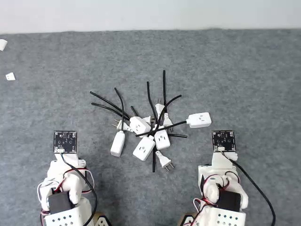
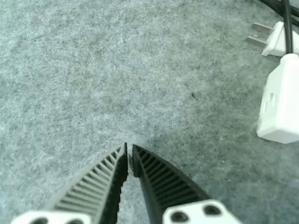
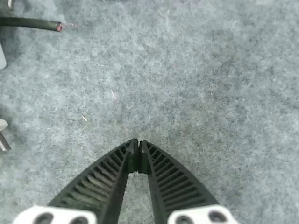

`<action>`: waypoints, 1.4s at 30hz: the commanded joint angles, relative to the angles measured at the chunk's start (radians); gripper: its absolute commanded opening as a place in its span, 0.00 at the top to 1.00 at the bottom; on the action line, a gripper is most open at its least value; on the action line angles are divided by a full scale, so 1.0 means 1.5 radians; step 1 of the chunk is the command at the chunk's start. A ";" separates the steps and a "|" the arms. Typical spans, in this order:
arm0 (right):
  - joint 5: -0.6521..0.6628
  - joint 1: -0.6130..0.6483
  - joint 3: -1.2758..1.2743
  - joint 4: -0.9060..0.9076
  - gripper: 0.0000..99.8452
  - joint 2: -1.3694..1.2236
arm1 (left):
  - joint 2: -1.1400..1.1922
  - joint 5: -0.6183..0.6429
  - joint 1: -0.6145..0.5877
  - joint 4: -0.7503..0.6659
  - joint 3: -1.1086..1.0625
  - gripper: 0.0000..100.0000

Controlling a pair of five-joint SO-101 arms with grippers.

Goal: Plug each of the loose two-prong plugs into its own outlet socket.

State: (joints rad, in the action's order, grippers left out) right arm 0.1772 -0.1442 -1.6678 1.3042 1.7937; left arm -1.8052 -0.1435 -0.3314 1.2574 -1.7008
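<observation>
**Figure.** Work surface from above with both wrist views. The grey mat (image 1: pixel 244 70) has open room on all sides of the central pile (image 1: pixel 150 129). Its far edge meets a white wall (image 1: pixel 150 14) at 12 o'clock. Two white scraps (image 1: pixel 10 76) lie near the edge at 10 o'clock.

The left arm (image 1: pixel 63 186) stands at 7 o'clock and the right arm (image 1: pixel 221 190) at 5 o'clock, both well apart from the pile. The left gripper (image 2: pixel 130 151) has its fingers drawn together to a thin slit, holding nothing, over bare mat. The right gripper (image 3: pixel 138 145) has its tips pressed together, also without a load.

At least four outlet sockets can be counted. One outlying socket (image 1: pixel 199 120) is at 3 o'clock of the pile and one near socket (image 1: pixel 118 143) at 8 o'clock. Two plugs show prongs, a loose plug (image 1: pixel 164 161) at 6 o'clock and a second plug (image 1: pixel 120 125) at 9 o'clock. Black cords (image 1: pixel 110 104) cross the centre, where an exact count cannot be made.
</observation>
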 commanded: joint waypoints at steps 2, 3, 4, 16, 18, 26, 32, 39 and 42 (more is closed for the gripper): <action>0.004 0.003 -0.011 -0.005 0.99 0.006 | -0.009 0.007 -0.001 0.003 0.012 0.99; 0.004 0.003 -0.011 -0.005 0.99 0.006 | -0.009 0.007 -0.001 0.003 0.012 0.99; 0.004 0.003 -0.011 -0.005 0.99 0.006 | -0.009 0.007 -0.001 0.003 0.012 0.99; 0.004 0.003 -0.011 -0.005 0.99 0.006 | -0.009 0.007 -0.001 0.003 0.012 0.99; 0.004 0.002 -0.011 -0.005 0.99 0.006 | -0.009 0.007 -0.001 0.003 0.012 0.99; 0.004 0.003 -0.011 -0.005 0.99 0.006 | -0.009 0.007 -0.001 0.003 0.012 0.99; 0.004 0.003 -0.011 -0.005 0.99 0.006 | -0.009 0.007 -0.001 0.003 0.012 0.99; 0.001 0.004 -0.011 -0.005 0.99 0.006 | -0.009 0.007 0.001 0.003 0.012 0.99; 0.000 0.023 -0.011 -0.005 0.99 0.006 | -0.009 0.006 0.023 0.003 0.012 0.99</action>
State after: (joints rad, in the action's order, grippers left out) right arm 0.1772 -0.1427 -1.6678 1.3042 1.7937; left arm -1.8052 -0.1435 -0.3299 1.2574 -1.7008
